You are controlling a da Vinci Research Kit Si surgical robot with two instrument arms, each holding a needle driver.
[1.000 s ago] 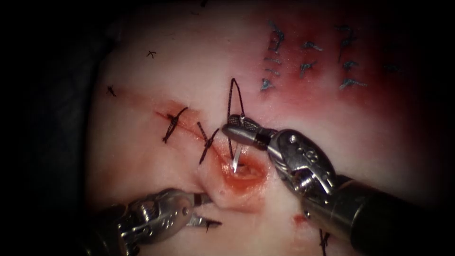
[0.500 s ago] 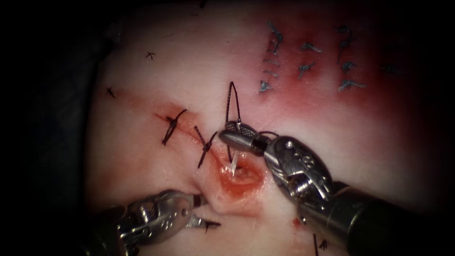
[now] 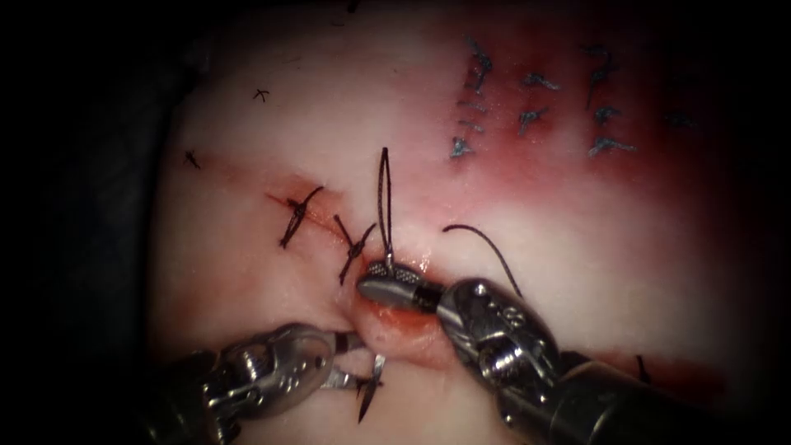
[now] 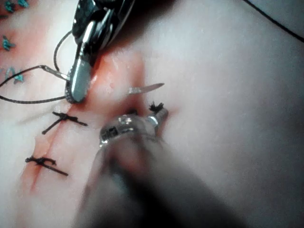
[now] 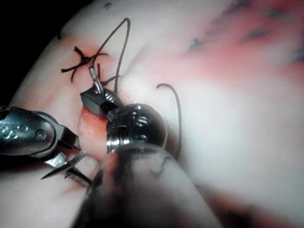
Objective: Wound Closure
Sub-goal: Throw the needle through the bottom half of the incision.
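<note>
Low in the endoscope frame's centre, the right hand (image 3: pixel 381 280) pinches the needle's (image 3: pixel 372 386) thread end over the cut (image 3: pixel 404 325); the thread (image 3: pixel 384 194) loops upward. The left wrist view shows the needle's point (image 4: pixel 147 88) emerging from the tissue (image 4: pixel 228 95). The left hand (image 3: pixel 350 363) is spread beside it.

Right hand (image 3: pixel 387 282) clamped shut; left hand (image 3: pixel 356 363) parted.

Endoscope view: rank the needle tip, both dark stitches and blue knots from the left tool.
1. Needle tip, beside the left tool.
2. Nearer dark stitch, above.
3. Farther dark stitch, up-left.
4. Blue knots, upper right.
Right tool holds the needle's tail; left holds nothing.
</note>
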